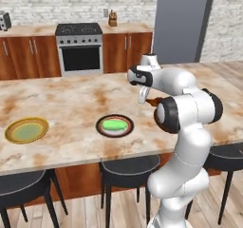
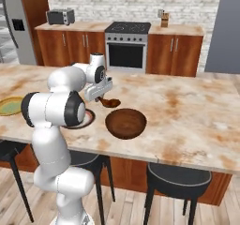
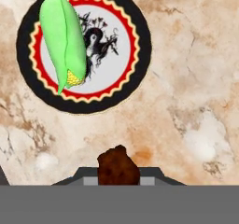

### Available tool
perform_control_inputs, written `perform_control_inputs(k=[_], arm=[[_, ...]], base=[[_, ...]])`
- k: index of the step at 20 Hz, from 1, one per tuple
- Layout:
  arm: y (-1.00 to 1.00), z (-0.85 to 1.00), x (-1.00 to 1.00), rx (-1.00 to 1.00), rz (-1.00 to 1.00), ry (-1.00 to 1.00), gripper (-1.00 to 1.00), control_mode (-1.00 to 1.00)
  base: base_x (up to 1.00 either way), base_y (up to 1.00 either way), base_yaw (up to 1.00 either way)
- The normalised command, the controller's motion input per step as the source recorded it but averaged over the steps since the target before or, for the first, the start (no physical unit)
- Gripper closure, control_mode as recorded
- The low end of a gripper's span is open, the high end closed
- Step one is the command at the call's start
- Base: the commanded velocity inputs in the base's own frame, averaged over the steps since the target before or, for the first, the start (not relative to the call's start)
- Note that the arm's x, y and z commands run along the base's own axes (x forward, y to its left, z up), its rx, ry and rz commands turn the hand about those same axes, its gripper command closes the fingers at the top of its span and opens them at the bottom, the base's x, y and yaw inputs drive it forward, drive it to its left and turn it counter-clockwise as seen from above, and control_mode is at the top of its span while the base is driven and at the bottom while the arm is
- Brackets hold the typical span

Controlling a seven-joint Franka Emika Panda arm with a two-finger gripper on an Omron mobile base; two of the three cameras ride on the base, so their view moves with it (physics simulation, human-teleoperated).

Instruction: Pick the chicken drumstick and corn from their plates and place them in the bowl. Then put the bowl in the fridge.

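Left base view: the end effector [image 1: 142,98] hangs above the surface [image 1: 71,103], to the right of the black-rimmed plate [image 1: 114,126] and a little farther back; its jaws stand narrow, and a sliver of brown at its tip is the drumstick [image 1: 153,100], mostly hidden behind the arm; the corn [image 1: 115,124] lies on that plate, its long axis running left to right; the yellow-rimmed plate [image 1: 26,129] sits well to the left of the black-rimmed one, with nothing on it

Right base view: the end effector [image 2: 99,97] is closed on the drumstick [image 2: 109,102], which hangs up and to the left of the bowl [image 2: 125,123], near its rim but not yet over the hollow; the bowl stands on the surface [image 2: 187,102] just right of the black-rimmed plate [image 2: 89,120], most of which the arm covers; an edge of the yellow-rimmed plate [image 2: 10,105] shows far left of the bowl; the fridge [image 2: 9,27] stands at the far left, beyond the surface

Hand view: the drumstick [image 3: 118,166] sits clamped at the bottom, between the fingertips; the black-rimmed plate [image 3: 84,48] lies above and left of it, and the corn [image 3: 63,41] rests on the plate's left half, its long axis running nearly top to bottom, kernels bare at the lower end

Judgement: the carry is under way, and the coming move turns on the bowl lying just to the right of the end effector and toward the robot; a short shift that way should put the drumstick over the hollow for release; the corn comes after
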Motion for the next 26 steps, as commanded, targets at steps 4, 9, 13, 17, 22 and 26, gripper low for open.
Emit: perform_control_inputs(k=[4, 9, 13, 17, 22, 26], arm=[[0.00, 0.00, 0.00, 0.00, 0.00, 0.00, 1.00, 1.00], [0.00, 0.00, 0.00, 0.00, 0.00, 0.00, 1.00, 1.00], [0.00, 0.00, 0.00, 0.00, 0.00, 0.00, 1.00, 1.00], [0.00, 0.00, 0.00, 0.00, 0.00, 0.00, 1.00, 1.00], [0.00, 0.00, 0.00, 0.00, 0.00, 0.00, 1.00, 1.00], [0.00, 0.00, 0.00, 0.00, 0.00, 0.00, 1.00, -1.00]], base=[[0.49, -0.22, 0.05], [0.37, -0.02, 0.03], [0.00, 0.00, 0.00], [0.00, 0.00, 0.00], [0.00, 0.00, 0.00], [0.00, 0.00, 0.00]])
